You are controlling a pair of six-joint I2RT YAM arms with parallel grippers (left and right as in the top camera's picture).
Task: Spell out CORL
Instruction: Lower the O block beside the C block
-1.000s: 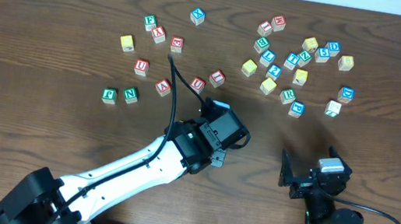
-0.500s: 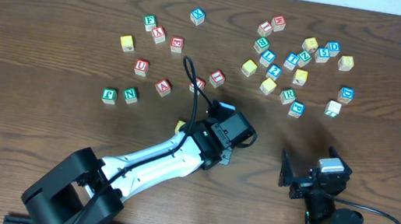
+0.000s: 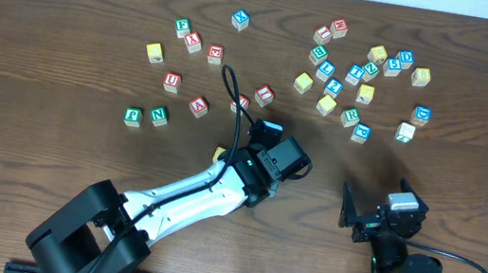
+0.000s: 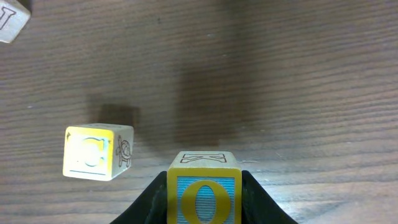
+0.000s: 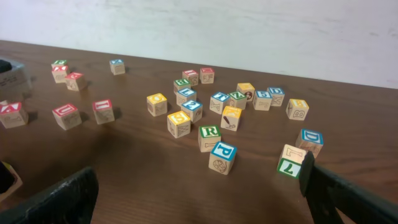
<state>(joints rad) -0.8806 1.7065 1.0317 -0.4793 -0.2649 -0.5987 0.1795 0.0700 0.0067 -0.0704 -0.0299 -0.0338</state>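
left pincer (image 4: 204, 194): clamped on O cube (image 4: 204, 198), bottom centre of left wrist view | C cube (image 4: 98, 152) (yellow-faced): laid on desk (image 4: 292, 74), lower left, near O | right pincer (image 5: 199, 208): spread, nothing held

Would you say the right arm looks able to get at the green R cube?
Probably yes: the right end effector stands open, facing the R cube with the blue P cube in between.
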